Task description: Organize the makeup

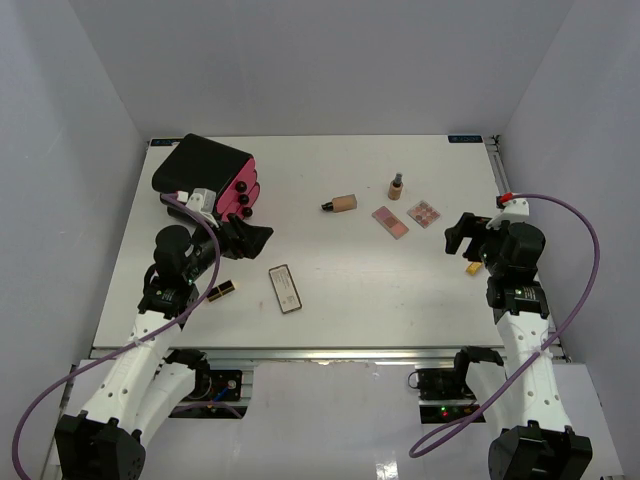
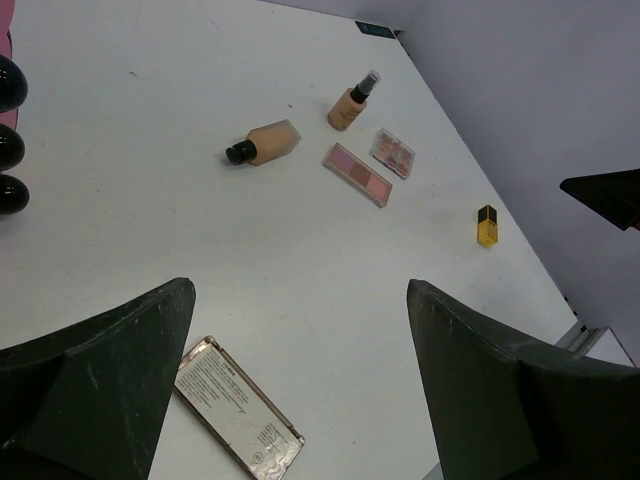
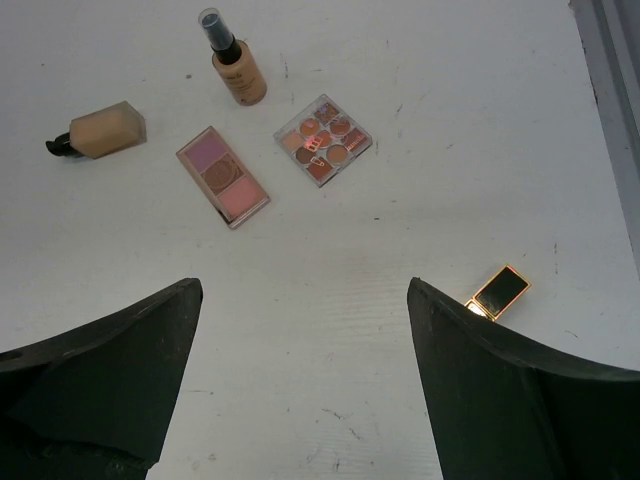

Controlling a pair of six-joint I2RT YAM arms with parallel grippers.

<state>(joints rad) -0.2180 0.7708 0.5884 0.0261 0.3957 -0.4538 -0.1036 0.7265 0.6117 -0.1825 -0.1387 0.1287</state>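
The gold-and-black lipstick lies on the bench at two o'clock from the gap of the right fingers, just beside the outer one, its long axis slanting the same way, while those fingers stand wide and empty.

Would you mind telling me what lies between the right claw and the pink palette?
Nothing: in the right wrist view, only bare white table separates the open right claw from the pink palette.

Lit brightly and evenly from overhead; cast only short, soft shadows on the white desk; looked sharp except for slightly blurred near fingers.
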